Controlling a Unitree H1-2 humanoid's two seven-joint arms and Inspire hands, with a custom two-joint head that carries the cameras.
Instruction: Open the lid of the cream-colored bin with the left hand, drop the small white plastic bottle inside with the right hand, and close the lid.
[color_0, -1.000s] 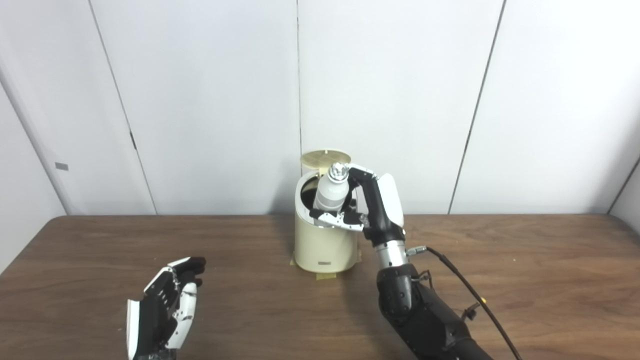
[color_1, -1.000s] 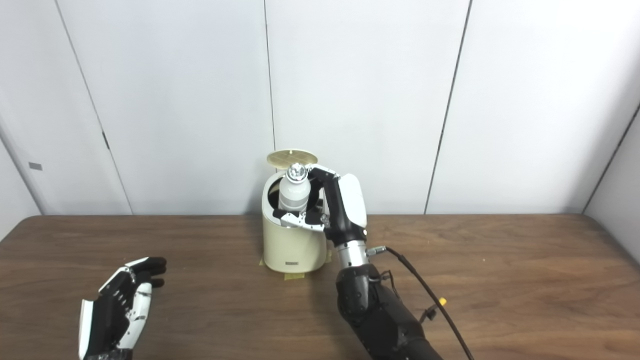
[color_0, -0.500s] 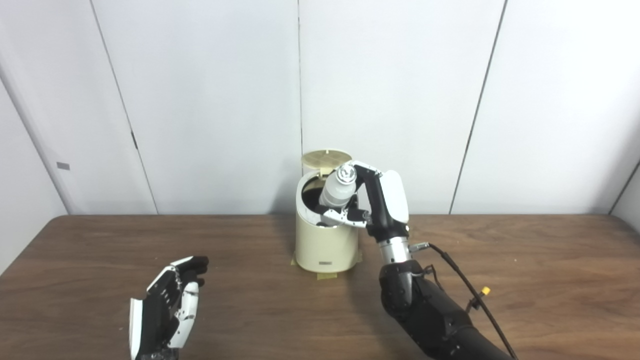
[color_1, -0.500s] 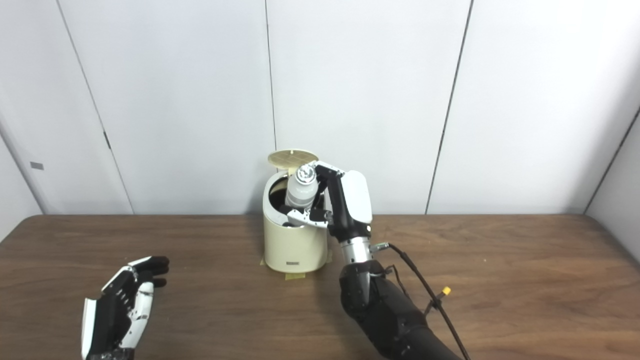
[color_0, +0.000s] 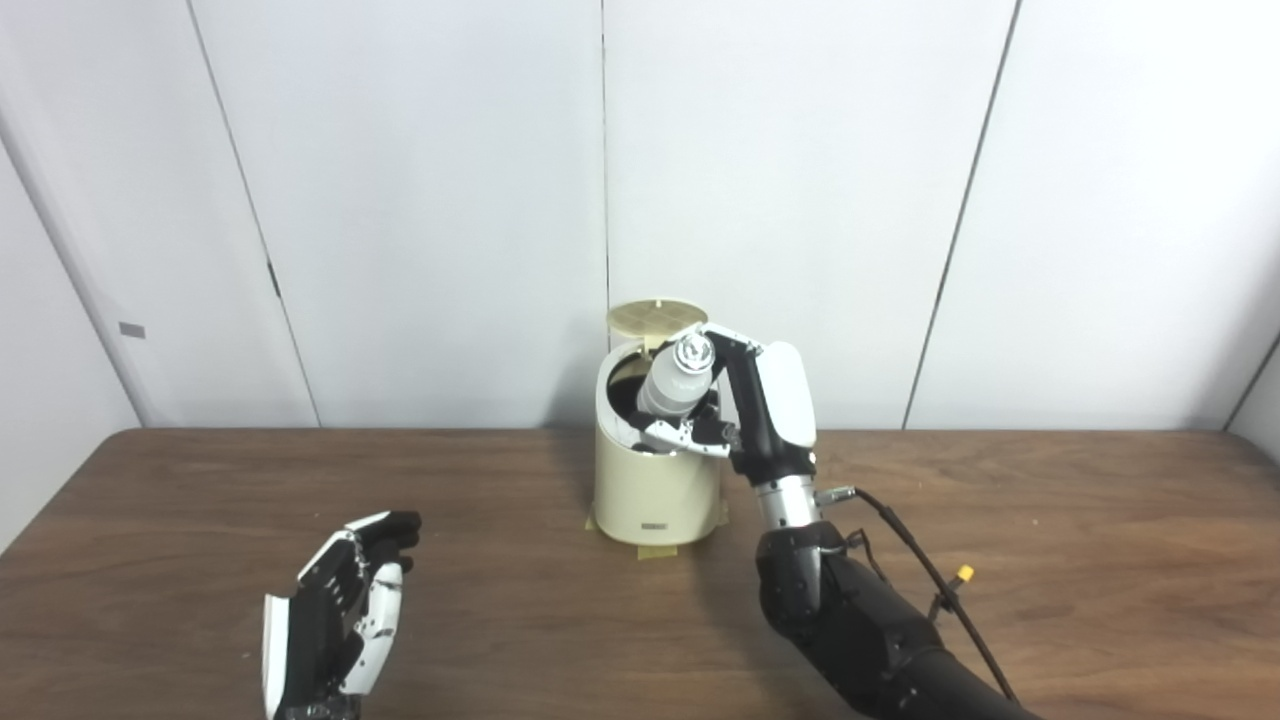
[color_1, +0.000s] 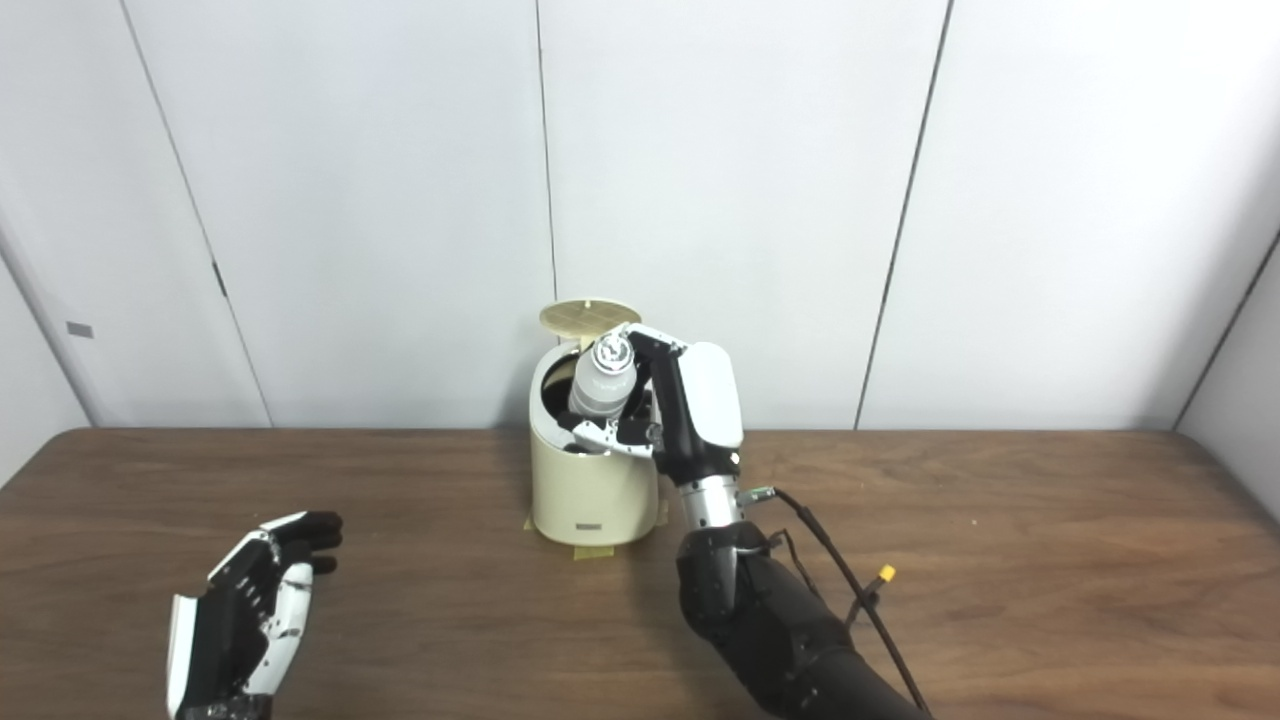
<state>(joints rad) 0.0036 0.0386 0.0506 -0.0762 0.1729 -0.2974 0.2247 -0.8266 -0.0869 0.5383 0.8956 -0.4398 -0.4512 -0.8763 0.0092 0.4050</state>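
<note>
The cream-colored bin (color_0: 652, 490) stands on the brown table near the back wall. Its round lid (color_0: 655, 318) stands raised behind the opening. My right hand (color_0: 745, 415) is shut on the small white plastic bottle (color_0: 672, 380). It holds the bottle tilted, cap up, with the bottle's lower end in the bin's dark opening. My left hand (color_0: 338, 612) is part shut and empty, low over the table at the front left, far from the bin. The same scene shows in the right eye view: bin (color_1: 585, 485), bottle (color_1: 603, 377), left hand (color_1: 245, 610).
The wooden table (color_0: 1050, 560) runs the width of the view. A grey panelled wall (color_0: 420, 200) stands right behind the bin. Tape patches (color_0: 650, 548) lie at the bin's base. A black cable (color_0: 900, 530) with a yellow tag hangs off my right forearm.
My right hand has tipped the bottle and lowered its bottom end further into the bin's opening. The camera has drifted slightly. My left hand has stayed where it was.
</note>
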